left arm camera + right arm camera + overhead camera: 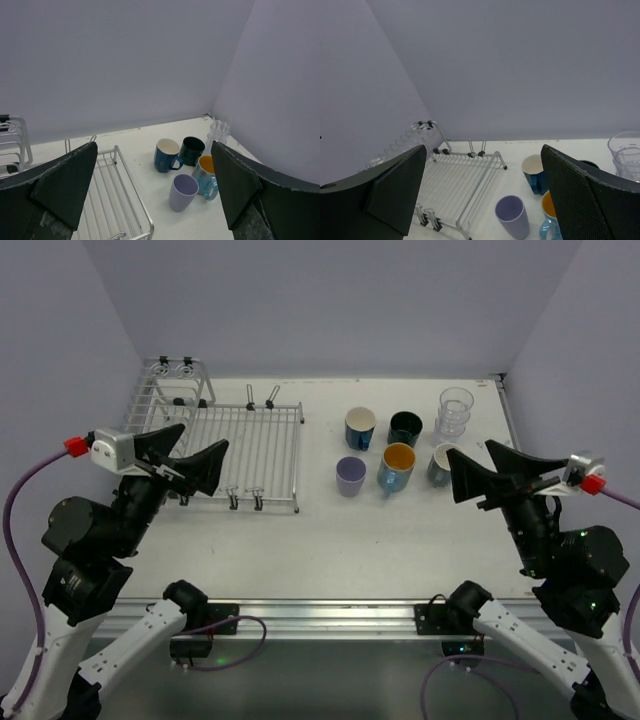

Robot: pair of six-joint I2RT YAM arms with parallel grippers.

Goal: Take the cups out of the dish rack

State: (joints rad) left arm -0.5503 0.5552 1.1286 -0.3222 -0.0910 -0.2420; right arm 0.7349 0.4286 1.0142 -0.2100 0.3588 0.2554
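Left gripper and right gripper gape empty; cups stand beside the right, the dish rack by the left looks bare, so unloading seems done, needing only retreat.

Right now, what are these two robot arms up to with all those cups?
Nothing is being handled. The left gripper and right gripper both hang open and empty above the table. Six cups stand together on the table to the right of the dish rack, whose flat grid holds none. The unloading looks finished.
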